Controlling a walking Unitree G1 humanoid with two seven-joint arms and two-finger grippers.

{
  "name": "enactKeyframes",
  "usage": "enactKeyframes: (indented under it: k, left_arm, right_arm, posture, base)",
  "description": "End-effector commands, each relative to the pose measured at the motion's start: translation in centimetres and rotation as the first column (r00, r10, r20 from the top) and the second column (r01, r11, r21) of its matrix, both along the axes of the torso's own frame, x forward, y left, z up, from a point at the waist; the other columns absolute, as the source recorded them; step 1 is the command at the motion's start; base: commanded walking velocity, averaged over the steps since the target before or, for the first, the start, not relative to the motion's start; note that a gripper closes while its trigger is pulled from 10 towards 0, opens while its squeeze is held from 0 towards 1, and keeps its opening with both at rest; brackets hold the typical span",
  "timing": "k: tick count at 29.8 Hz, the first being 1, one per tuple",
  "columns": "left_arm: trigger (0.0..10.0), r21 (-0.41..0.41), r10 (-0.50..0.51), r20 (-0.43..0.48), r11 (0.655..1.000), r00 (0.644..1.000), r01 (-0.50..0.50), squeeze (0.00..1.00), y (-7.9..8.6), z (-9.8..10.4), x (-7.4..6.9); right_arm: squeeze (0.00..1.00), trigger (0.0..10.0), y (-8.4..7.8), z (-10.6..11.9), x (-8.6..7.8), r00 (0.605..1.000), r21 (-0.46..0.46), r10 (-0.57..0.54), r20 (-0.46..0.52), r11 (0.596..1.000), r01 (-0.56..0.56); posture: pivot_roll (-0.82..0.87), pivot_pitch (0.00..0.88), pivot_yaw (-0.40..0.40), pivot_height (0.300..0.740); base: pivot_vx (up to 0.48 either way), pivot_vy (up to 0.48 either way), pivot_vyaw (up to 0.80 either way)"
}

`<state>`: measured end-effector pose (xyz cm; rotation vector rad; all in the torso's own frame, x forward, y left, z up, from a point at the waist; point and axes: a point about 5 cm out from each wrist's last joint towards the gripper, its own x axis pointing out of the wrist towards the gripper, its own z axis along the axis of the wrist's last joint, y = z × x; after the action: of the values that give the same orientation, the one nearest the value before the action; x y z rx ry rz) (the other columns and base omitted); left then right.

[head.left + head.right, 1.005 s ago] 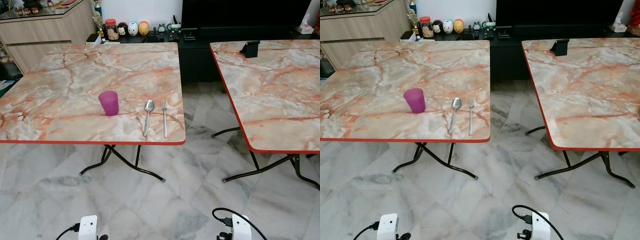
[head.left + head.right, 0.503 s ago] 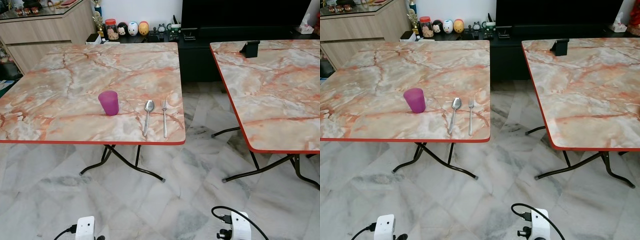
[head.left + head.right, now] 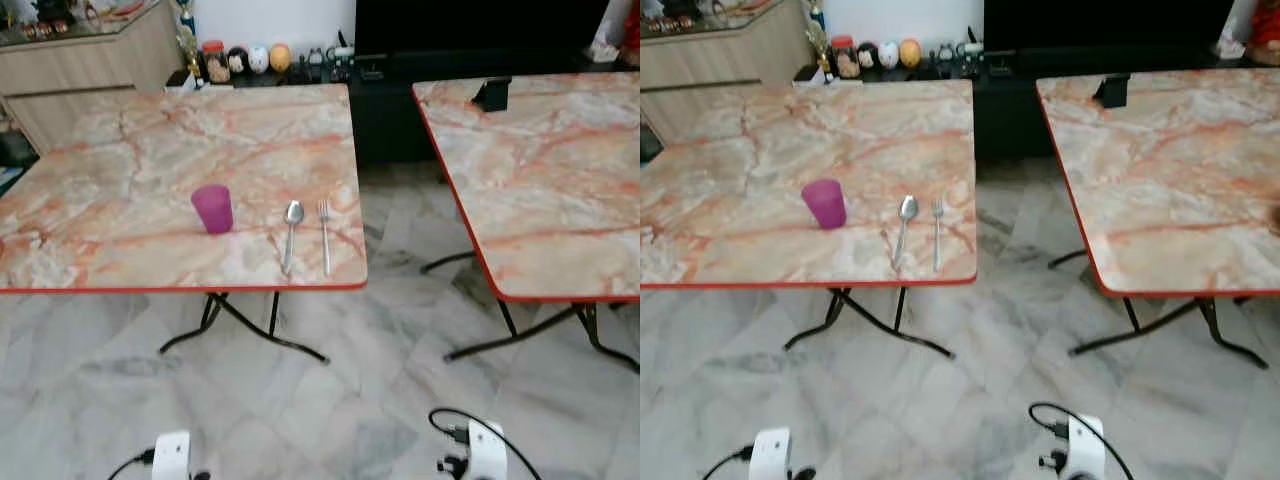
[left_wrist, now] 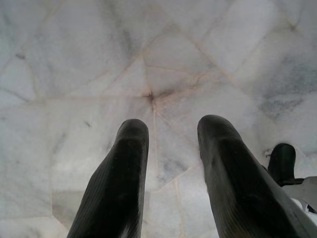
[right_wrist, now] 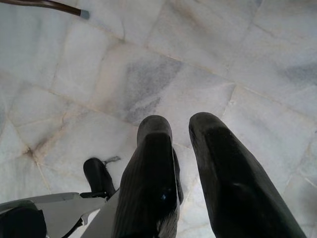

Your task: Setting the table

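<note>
Two marble-topped tables (image 3: 150,150) are seen across a tiled floor (image 3: 330,400). On the left table, a purple cup (image 3: 212,208), spoon (image 3: 291,232) and fork (image 3: 324,235) are laid near the front edge, cup leftmost. The left gripper (image 4: 168,148) and right gripper (image 5: 181,144) are hung low over the floor, fingers parted and nothing held.
</note>
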<state>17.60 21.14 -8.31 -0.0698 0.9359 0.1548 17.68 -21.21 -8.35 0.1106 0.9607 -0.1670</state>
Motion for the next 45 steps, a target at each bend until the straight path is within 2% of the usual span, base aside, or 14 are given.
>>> enactKeyframes:
  k: [1,26,38,45]
  left_arm:
    - [10.0,0.011,0.005,-0.023,1.0,1.0,-0.005,0.0,0.36,-0.21,-0.56]
    - [10.0,0.018,-0.017,-0.014,1.0,1.0,0.017,0.0,0.32,-0.06,-0.24]
    - [10.0,-0.007,0.009,0.02,1.0,1.0,-0.009,0.0,0.23,0.12,0.07]
    - [10.0,-0.013,-0.011,0.018,1.0,1.0,0.011,0.0,-0.03,0.1,0.14]
  right_arm:
    - [0.0,10.0,0.15,-0.03,-0.01,1.0,0.008,-0.016,0.003,1.0,0.016]
    - [0.0,10.0,0.35,-0.11,-0.12,1.0,0.015,-0.025,0.009,1.0,0.025]
    - [0.0,10.0,0.23,0.0,0.07,1.0,0.006,-0.025,0.011,1.0,0.025]
    - [0.0,10.0,0.19,0.04,0.14,1.0,0.006,-0.018,0.012,1.0,0.018]
  posture:
    - [-0.06,0.0,0.081,0.74]
    - [-0.06,0.0,0.088,0.74]
    - [-0.05,0.0,0.082,0.74]
    - [-0.05,0.0,0.077,0.74]
  base:
    - [0.0,0.262,0.0]
    - [0.0,0.289,-0.1]
    - [0.0,0.0,0.0]
    - [0.0,0.0,0.0]
